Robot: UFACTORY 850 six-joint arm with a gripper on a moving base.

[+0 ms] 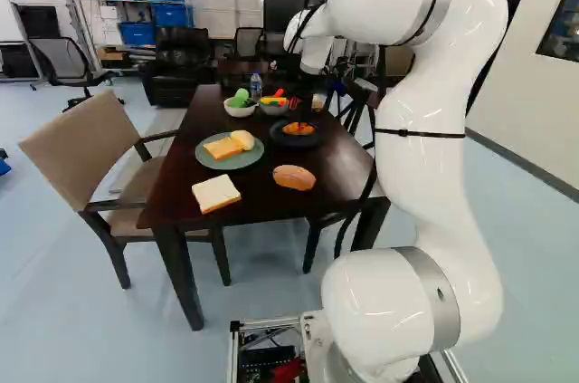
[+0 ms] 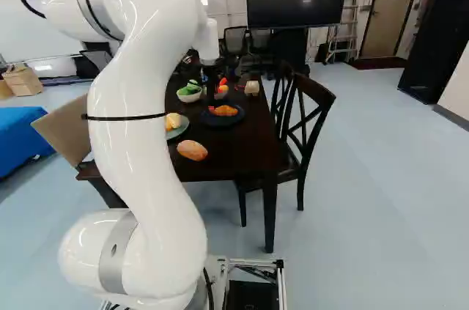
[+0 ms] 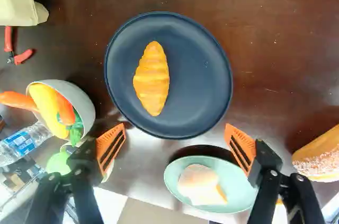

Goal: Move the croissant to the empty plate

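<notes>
We are seeing a glossy wooden table [image 3: 280, 28]. We are noting a smooth, matt dark plate [image 3: 196, 86] and a plastic bottle [image 3: 25, 142].

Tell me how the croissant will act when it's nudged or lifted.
The croissant will probably hold its shape, as its evenly moulded ridges look like a stiff toy's. Its rounded body may let it roll sideways if nudged off-centre, though the raised rim of the dark plate would likely catch it. Its tapered ends look apt to slip from a grip; the fuller middle seems safer.
</notes>
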